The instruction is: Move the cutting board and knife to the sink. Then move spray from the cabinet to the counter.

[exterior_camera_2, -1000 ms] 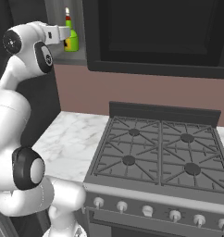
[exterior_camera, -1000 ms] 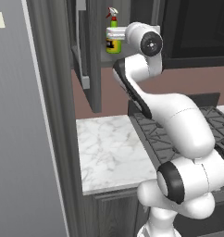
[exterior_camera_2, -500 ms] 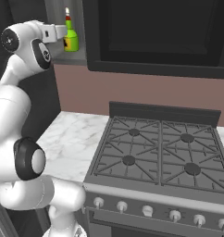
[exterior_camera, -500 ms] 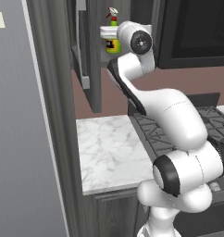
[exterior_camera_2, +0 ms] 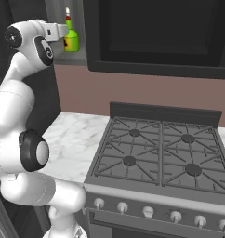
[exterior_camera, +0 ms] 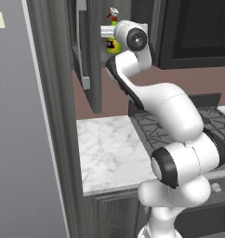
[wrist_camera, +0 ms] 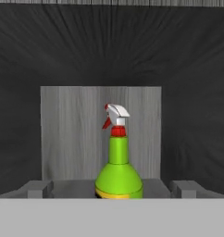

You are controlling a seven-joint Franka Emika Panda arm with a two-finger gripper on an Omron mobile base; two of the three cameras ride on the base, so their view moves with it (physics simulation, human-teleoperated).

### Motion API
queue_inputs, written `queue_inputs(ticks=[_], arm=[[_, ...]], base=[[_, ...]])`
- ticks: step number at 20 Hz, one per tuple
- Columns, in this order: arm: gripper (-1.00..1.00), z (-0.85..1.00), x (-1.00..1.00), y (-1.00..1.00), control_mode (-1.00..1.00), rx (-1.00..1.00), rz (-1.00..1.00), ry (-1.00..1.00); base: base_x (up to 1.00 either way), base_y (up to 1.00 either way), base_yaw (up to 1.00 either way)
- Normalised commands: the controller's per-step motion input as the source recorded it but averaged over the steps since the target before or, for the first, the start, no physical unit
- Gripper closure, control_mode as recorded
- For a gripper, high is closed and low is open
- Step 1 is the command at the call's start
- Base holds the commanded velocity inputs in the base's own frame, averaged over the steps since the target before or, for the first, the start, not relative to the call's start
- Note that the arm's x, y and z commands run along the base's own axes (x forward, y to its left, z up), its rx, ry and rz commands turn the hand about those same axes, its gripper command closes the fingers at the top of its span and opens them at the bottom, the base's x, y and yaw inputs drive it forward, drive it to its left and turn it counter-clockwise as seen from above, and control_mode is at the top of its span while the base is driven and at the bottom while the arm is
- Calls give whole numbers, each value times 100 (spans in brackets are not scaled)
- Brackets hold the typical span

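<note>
The spray [wrist_camera: 119,162] stands upright on the inner shelf of the cabinet [exterior_camera: 84,51], dead centre in the hand view, its red-and-white trigger nozzle pointing toward 9 o'clock and its lime-green body flaring out at the base. Behind it sits a lighter grey back panel [wrist_camera: 72,134], with dark cabinet walls all around.

From the left base view the bottle shows at about 12 o'clock of the picture, tucked behind the arm's wrist, black label just visible. The cabinet door hangs swung out toward 10 o'clock, metal bar handle [exterior_camera: 80,42] on its edge. From the right base view the bottle is up at 11 o'clock, just beside the end of the hand.

The gripper [exterior_camera_2: 63,30] is raised to shelf height and aimed straight into the cabinet, level with the spray. Its jaws stand spread wide (as wide as they go), with nothing between them; the fingertips themselves are hard to make out.

Below, the counter [exterior_camera: 109,148] lies at 6 o'clock of the cabinet, a white marble slab. The black gas stovetop [exterior_camera_2: 156,153] adjoins it on its 3 o'clock side.
</note>
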Motion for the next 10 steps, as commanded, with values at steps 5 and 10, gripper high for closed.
queue_inputs(ticks=[5, 10], arm=[[-100, 0, 22, 0, -100, 0, 0, 4], [-100, 1, 34, 0, -100, 0, 0, 2]], base=[[0, 0, 0], [0, 0, 0]])
